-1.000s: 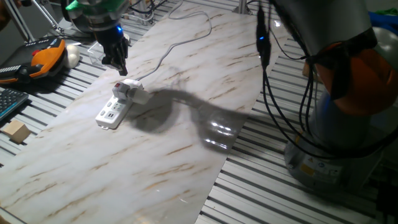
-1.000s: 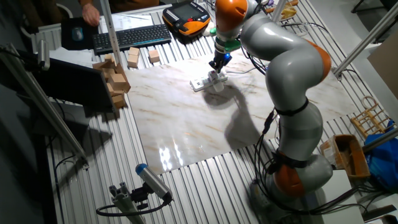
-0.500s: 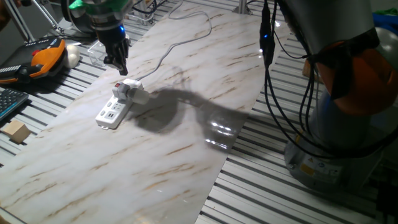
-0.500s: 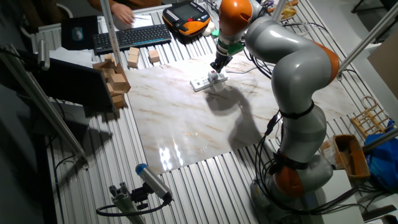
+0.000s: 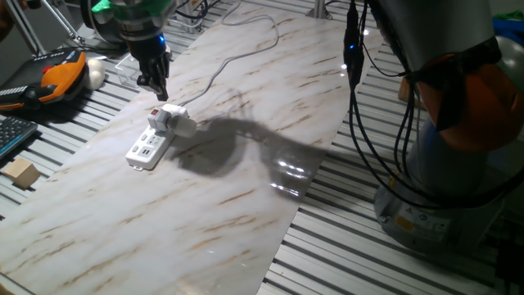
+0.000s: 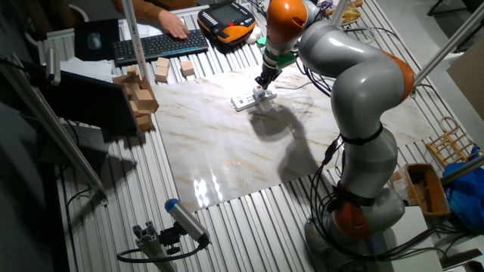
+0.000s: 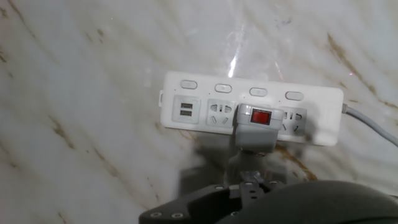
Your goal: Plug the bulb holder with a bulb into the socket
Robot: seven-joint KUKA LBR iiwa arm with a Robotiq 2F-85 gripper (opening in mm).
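The bulb holder [image 5: 169, 117], white with a red spot, stands plugged into an outlet of the socket [image 5: 144, 151], a white power strip lying on the marble board. In the hand view the holder [image 7: 257, 123] sits over an outlet near the cord end of the strip [image 7: 193, 109]. Its bulb [image 5: 186, 127] points away from the strip. My gripper [image 5: 153, 82] hangs just above and behind the holder, apart from it and holding nothing. It also shows in the other fixed view [image 6: 262, 81], over the holder [image 6: 262, 94]. The fingertips show at the bottom of the hand view.
The strip's pale cord [image 5: 221, 65] runs to the board's far edge. An orange tool [image 5: 57, 74] and a white ball [image 5: 97, 74] lie beside the board. A wooden block [image 5: 20, 174], stacked blocks [image 6: 136, 94] and a keyboard [image 6: 155, 47] with a person's hand [image 6: 175, 27] are nearby.
My gripper remains above the bulb holder, which stays in the strip. A person's hand has moved along the keyboard.
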